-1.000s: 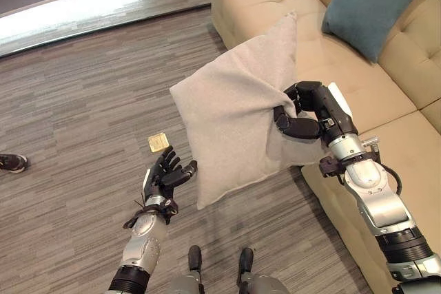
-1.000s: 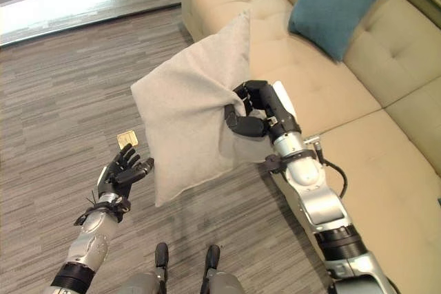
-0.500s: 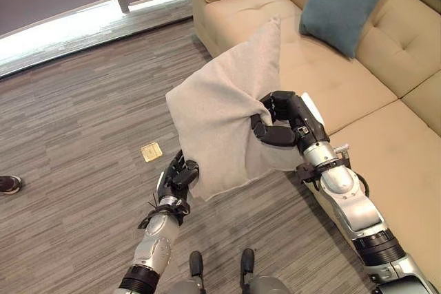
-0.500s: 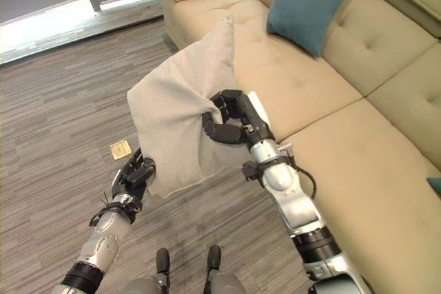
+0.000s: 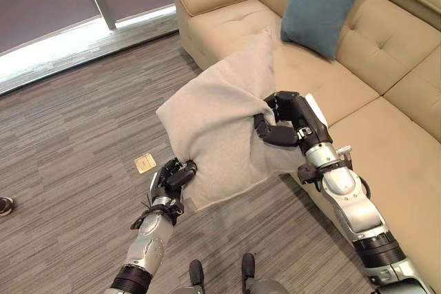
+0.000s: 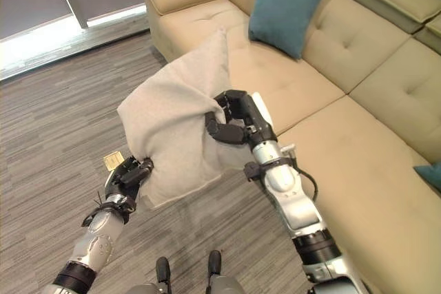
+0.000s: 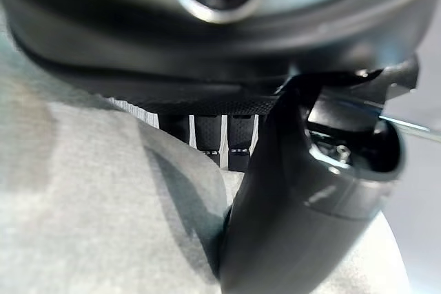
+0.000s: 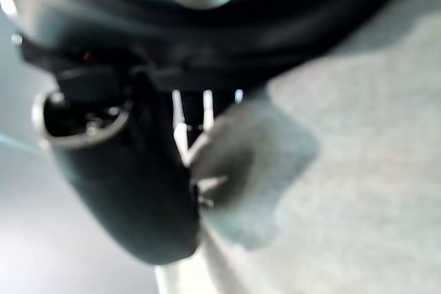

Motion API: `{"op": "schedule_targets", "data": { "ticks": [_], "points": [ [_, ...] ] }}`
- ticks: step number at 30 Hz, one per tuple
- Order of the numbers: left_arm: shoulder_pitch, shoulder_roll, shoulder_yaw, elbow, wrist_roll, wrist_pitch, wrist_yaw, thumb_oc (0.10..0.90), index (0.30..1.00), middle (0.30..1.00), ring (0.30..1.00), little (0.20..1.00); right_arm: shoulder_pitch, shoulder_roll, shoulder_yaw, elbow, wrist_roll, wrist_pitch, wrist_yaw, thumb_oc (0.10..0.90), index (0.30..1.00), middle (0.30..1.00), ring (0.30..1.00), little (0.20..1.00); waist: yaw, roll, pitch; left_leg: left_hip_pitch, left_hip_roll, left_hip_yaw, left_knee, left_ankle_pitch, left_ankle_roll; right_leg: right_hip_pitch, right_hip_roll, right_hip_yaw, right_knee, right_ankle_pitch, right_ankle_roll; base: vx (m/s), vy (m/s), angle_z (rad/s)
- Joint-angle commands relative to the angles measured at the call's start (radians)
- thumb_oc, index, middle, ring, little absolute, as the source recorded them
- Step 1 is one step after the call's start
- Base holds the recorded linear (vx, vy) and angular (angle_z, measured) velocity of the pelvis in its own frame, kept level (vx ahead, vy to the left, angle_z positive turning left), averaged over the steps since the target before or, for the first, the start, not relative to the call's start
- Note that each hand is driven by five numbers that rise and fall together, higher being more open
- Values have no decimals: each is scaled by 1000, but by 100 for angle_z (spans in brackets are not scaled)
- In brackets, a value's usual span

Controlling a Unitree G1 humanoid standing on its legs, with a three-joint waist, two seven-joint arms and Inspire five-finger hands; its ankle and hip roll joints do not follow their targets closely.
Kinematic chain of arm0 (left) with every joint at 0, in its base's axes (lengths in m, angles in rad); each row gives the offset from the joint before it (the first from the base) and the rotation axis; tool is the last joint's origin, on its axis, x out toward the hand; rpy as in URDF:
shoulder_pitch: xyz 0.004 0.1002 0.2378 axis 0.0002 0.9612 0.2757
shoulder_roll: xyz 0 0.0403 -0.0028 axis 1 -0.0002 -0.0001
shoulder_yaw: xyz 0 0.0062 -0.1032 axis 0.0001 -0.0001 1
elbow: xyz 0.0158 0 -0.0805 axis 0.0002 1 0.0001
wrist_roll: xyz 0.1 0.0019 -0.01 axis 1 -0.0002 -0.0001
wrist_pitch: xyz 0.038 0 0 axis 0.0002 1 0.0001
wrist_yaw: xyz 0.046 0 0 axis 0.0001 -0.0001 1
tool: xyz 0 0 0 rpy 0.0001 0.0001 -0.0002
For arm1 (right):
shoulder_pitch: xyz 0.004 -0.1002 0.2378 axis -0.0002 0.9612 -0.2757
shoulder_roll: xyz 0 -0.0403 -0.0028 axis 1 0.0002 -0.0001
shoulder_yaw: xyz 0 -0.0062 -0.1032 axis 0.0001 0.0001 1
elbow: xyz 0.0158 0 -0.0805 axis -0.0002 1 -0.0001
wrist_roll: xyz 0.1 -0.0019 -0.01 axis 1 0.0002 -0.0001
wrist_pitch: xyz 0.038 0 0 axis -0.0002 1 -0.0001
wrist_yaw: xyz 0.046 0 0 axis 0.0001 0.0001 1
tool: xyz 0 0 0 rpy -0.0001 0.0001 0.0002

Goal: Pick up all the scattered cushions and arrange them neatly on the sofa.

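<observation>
Both hands now hold the pale grey cushion, lifted beside the sofa.

From your left: a small tan square tile (image 5: 145,163) lies on the grey striped carpet (image 5: 69,122). Just beside it, your left hand (image 5: 171,177), which hung open and apart from the cushion a second ago, has come up and curled its fingers round the lower corner of the pale grey square fabric cushion (image 5: 217,125). Your right hand (image 5: 286,122) stays clamped on the cushion's opposite edge, bunching the cloth. The cushion hangs in the air, off the floor, between the hands and just short of the beige tufted leather sofa (image 5: 386,163), where a teal square cushion (image 5: 320,8) already leans against the backrest. With two grips you can likely steer it squarely onto the seat.
</observation>
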State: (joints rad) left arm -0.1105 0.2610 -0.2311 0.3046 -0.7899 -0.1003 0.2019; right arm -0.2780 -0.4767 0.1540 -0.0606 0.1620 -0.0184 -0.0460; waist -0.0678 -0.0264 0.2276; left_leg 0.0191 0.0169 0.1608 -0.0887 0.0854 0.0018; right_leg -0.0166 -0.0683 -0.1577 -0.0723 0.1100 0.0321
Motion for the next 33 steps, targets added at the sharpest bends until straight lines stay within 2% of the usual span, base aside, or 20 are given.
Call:
{"op": "schedule_targets", "data": {
  "ticks": [1, 6, 8, 9, 11, 12, 14, 15, 16, 20, 21, 22, 23, 24, 25, 26, 30, 31, 32, 33],
  "points": [
    [-69, -43, -122, -168, 94, -55, -159, 400, 300, 300, 300, 300, 5, 92, 20, -156, 15, -171, 23, 400, 300, 300, 300, 300, 6, -4, -232, 13, -21, -18, 9, -150, 6, -42, -99, -18, 163, -131, 115, -3, 39, -4],
    [-34, 3, -109, -226, 186, -58, -166, 400, 300, 300, 300, 300, 95, 108, -13, -154, -61, -174, 15, 400, 300, 300, 300, 300, -6, 7, -193, 22, -24, -9, 34, -171, 34, -114, -100, 25, 297, -146, 119, -27, 60, -30],
    [-24, 15, -94, -236, 205, -63, -164, 400, 300, 300, 300, 300, 120, 111, -21, -142, -85, -175, 7, 400, 300, 300, 300, 300, -6, 13, -176, 24, -19, 6, 34, -170, 40, -147, -101, 20, 361, -147, 125, -49, 5, -49],
    [-19, 27, -75, -256, 214, -70, -164, 400, 300, 300, 300, 300, 144, 115, -33, -138, -96, -177, 4, 400, 300, 300, 300, 300, -4, 16, -166, 26, -16, 32, 27, -168, 39, -163, -113, -34, 391, -148, 129, -21, -16, -45],
    [-17, 34, -69, -267, 219, -71, -163, 400, 300, 300, 300, 300, 157, 117, -40, -135, -100, -178, 3, 400, 300, 300, 300, 300, -3, 14, -162, 26, -17, 41, 28, -168, 37, -162, -114, -62, 387, -147, 128, 6, -79, -62],
    [-12, 49, -48, -287, 224, -74, -166, 400, 300, 300, 300, 300, 169, 120, -52, -125, -105, -177, -7, 400, 300, 300, 300, 300, 5, 12, -162, 22, -12, 67, 34, -173, 33, -158, -127, -132, 373, -161, 121, 38, -110, -58],
    [2, 57, -47, -300, 238, -74, -176, 400, 300, 300, 300, 300, 190, 125, -60, -123, -98, -177, -5, 400, 300, 300, 300, 300, 1, 6, -164, 26, -12, 74, 42, -180, 29, -128, -124, -146, 335, -179, 112, 90, -181, -50],
    [20, 52, -46, -313, 239, -73, -183, 400, 300, 300, 300, 300, 216, 129, -77, -118, -89, -180, -7, 400, 300, 300, 300, 300, -10, 0, -166, 13, 4, 78, 76, -187, 18, -125, -87, -83, 312, -192, 94, 161, -324, -30],
    [21, 49, -48, -304, 241, -76, -180, 400, 300, 300, 300, 300, 210, 111, -78, -112, -85, -179, -10, 400, 300, 300, 300, 300, -11, 2, -168, -2, 10, 80, 119, -202, 12, -111, -66, -60, 267, -187, 80, 118, -252, -8],
    [11, 46, -67, -293, 249, -64, -184, 400, 300, 300, 300, 300, 222, 92, -95, -123, -76, -184, -18, 400, 300, 300, 300, 300, -26, -2, -167, -46, 49, 77, 234, -223, -21, -72, -33, -61, 205, -194, 50, 89, -210, -20],
    [0, 38, -78, -277, 250, -62, -179, 400, 300, 300, 300, 300, 212, 74, -106, -128, -69, -185, -30, 400, 300, 300, 300, 300, -33, -9, -155, -81, 77, 73, 351, -241, -36, -40, -23, -60, 191, -207, 29, 39, -111, 2],
    [0, 37, -78, -276, 250, -62, -179, 400, 300, 300, 300, 300, 212, 74, -106, -128, -69, -185, -30, 400, 300, 300, 300, 300, -33, -8, -154, -83, 79, 72, 356, -244, -37, -39, -22, -61, 191, -206, 28, 72, -147, -3],
    [0, 36, -78, -275, 250, -64, -175, 400, 300, 300, 300, 300, 206, 70, -106, -130, -61, -184, -30, 400, 300, 300, 300, 300, -32, -10, -150, -96, 85, 63, 400, -233, -40, -32, -17, -52, 185, -205, 18, 90, -78, -19],
    [0, 32, -83, -278, 249, -69, -167, 400, 300, 300, 300, 300, 199, 66, -99, -127, -42, -184, -28, 400, 300, 300, 300, 300, -22, -6, -136, -127, 85, 17, 486, -202, -57, -15, -1, -31, 181, -213, 2, 85, -79, -26],
    [-1, 33, -83, -278, 249, -69, -167, 400, 300, 300, 300, 300, 198, 66, -99, -127, -42, -184, -28, 400, 300, 300, 300, 300, -23, -8, -139, -131, 83, 17, 483, -197, -56, -18, -3, -31, 179, -210, 2, 121, -56, -41],
    [5, 35, -86, -297, 250, -71, -167, 400, 300, 300, 300, 300, 201, 64, -93, -129, -33, -185, -25, 400, 300, 300, 300, 300, -2, -11, -125, -179, 47, -60, 513, -200, -59, -5, 4, -7, 176, -219, -3, 82, -24, -44],
    [8, 33, -82, -311, 239, -70, -155, 400, 300, 300, 300, 300, 209, 68, -96, -135, -31, -183, -25, 400, 300, 300, 300, 300, 8, -22, -129, -237, 25, -100, 433, -202, -55, 7, 0, 7, 161, -224, 4, 114, 10, -42],
    [8, 34, -77, -318, 238, -67, -146, 400, 300, 300, 300, 300, 210, 68, -97, -132, -33, -184, -33, 400, 300, 300, 300, 300, 18, -16, -130, -267, 20, -110, 352, -148, -61, 25, 12, 14, 146, -228, 8, 147, 50, -13],
    [8, 34, -77, -318, 238, -67, -146, 400, 300, 300, 300, 300, 210, 68, -97, -131, -33, -184, -33, 400, 300, 300, 300, 300, 18, -18, -131, -264, 19, -109, 347, -145, -61, 25, 10, 14, 145, -228, 8, 170, 77, -5],
    [4, 35, -78, -324, 238, -67, -139, 400, 300, 300, 300, 300, 209, 67, -97, -127, -37, -187, -44, 400, 300, 300, 300, 300, 30, -13, -125, -294, 9, -124, 298, -103, -69, 41, 21, 22, 141, -235, 8, 168, 97, -10]
  ]
}}
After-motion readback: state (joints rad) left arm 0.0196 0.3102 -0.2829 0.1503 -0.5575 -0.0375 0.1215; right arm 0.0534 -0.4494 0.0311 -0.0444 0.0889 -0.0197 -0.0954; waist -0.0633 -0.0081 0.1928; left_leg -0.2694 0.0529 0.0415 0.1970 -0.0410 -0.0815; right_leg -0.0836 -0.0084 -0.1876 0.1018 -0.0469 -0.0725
